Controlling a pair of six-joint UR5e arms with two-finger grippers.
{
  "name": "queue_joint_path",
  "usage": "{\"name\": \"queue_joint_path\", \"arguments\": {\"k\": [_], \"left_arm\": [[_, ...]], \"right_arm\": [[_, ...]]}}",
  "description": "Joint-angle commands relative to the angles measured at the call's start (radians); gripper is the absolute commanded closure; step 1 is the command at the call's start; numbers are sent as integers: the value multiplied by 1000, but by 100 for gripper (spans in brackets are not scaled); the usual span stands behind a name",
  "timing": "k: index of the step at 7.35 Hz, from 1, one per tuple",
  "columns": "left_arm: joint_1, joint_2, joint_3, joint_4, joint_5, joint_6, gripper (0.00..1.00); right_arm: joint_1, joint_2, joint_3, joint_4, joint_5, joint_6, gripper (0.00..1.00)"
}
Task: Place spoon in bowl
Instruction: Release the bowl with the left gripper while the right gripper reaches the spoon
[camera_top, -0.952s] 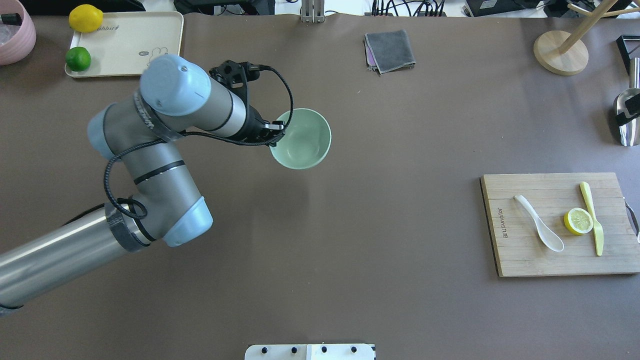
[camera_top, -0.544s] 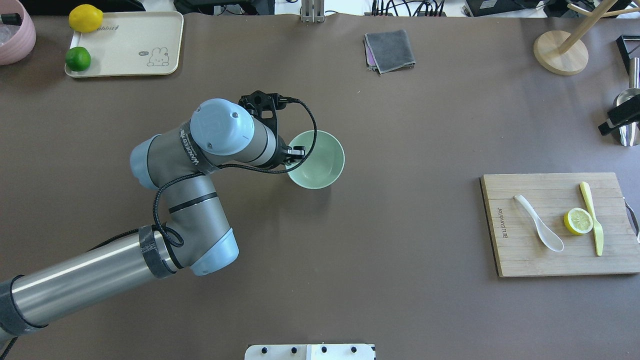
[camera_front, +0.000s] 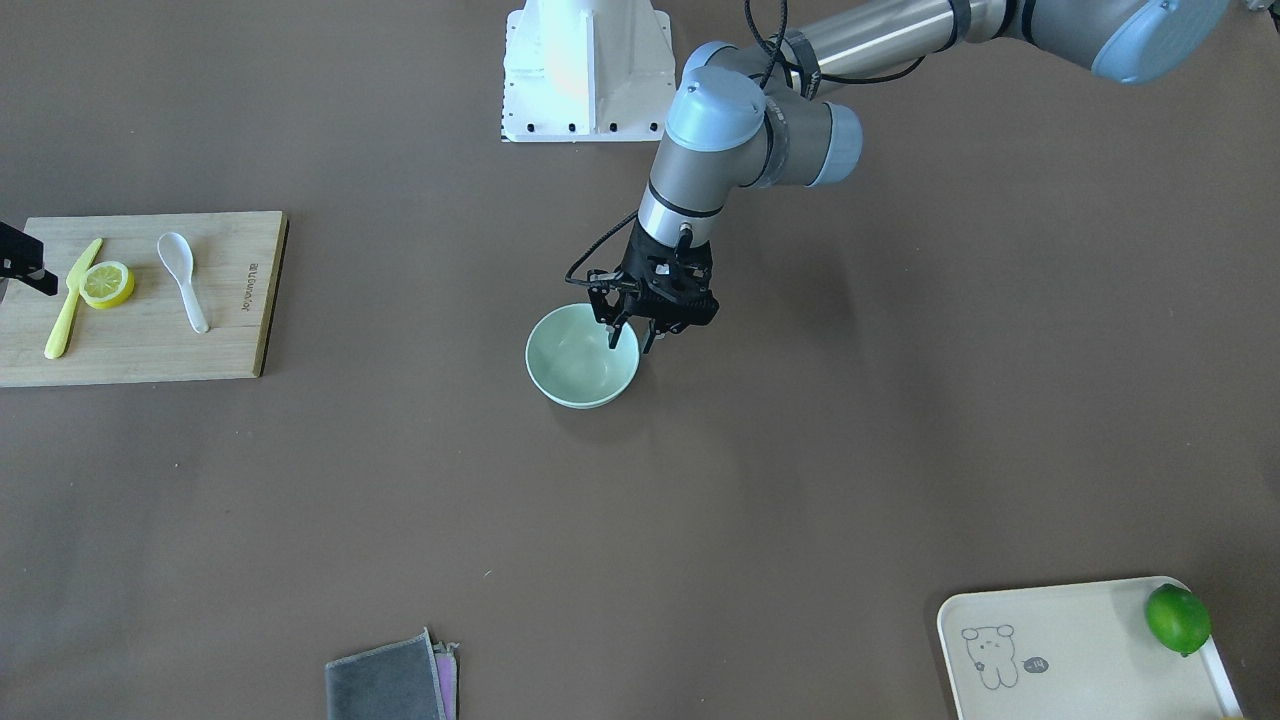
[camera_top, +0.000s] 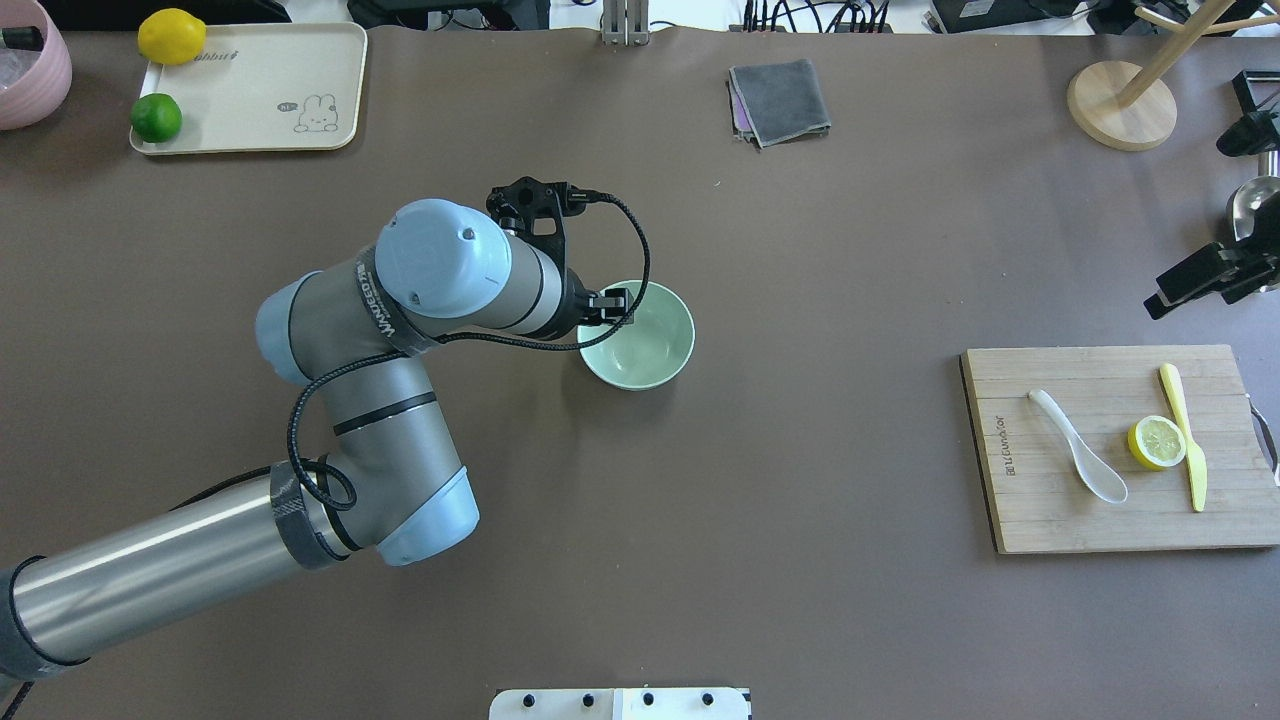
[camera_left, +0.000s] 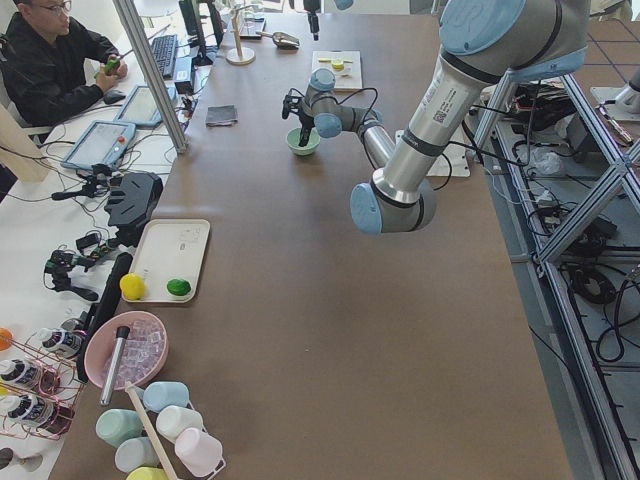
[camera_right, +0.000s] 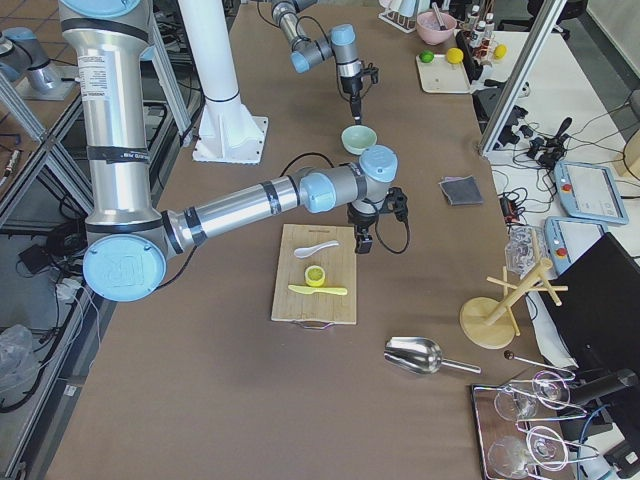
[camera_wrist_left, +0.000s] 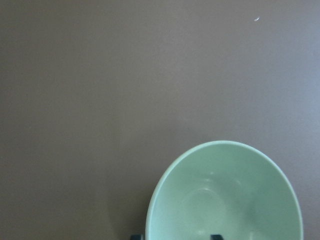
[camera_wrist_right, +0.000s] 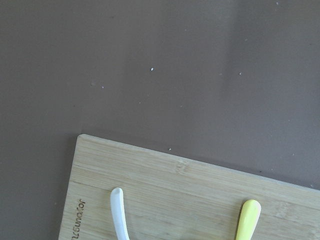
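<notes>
The pale mint-green bowl (camera_top: 650, 345) stands on the brown table left of centre; it also shows in the front view (camera_front: 575, 365) and the left wrist view (camera_wrist_left: 225, 200). My left gripper (camera_top: 612, 305) is opening at the bowl's near rim, one finger inside and one outside (camera_front: 630, 345). The white spoon (camera_top: 1080, 450) lies on the wooden cutting board (camera_top: 1050, 520) at the right, apart from the bowl. My right gripper (camera_top: 1200, 280) hovers above the board's far edge. Its fingers do not show, and its wrist view shows the handle tips of the spoon and the yellow knife.
A lemon slice (camera_top: 1157, 442) and a yellow knife (camera_top: 1190, 450) lie on the board beside the spoon. A grey cloth (camera_top: 780, 100), a wooden stand (camera_top: 1120, 105) and a metal scoop (camera_top: 1255, 230) sit at the back. A tray (camera_top: 250, 90) holds a lime and a lemon.
My left gripper has moved the bowl to the right and toward the robot. The right arm's gripper has come into view at the right edge, above the board.
</notes>
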Motion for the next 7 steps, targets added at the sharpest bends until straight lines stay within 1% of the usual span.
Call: {"name": "queue_joint_path", "arguments": {"k": [1,2,3,4,5,6,7], "left_arm": [[-90,7,-120,158,-59,21,2],[-113,40,-182,241,-61,109,2],[-136,76,-216,252,-61,218,2],[-156,131,-243,251,-62,231,2],[-176,162,-270,251,-62,274,2],[-177,195,-299,253,-56,296,2],[-177,223,-305,248,-38,299,2]], "right_arm": [[-66,-14,25,10,-49,-2,0],[-103,-23,30,68,-52,1,0],[-158,-55,28,160,-56,6,0],[-198,-60,25,232,-71,93,0],[-238,-61,21,261,-103,156,0],[-266,-72,18,269,-144,158,0],[-273,-74,2,286,-146,158,0]]}}
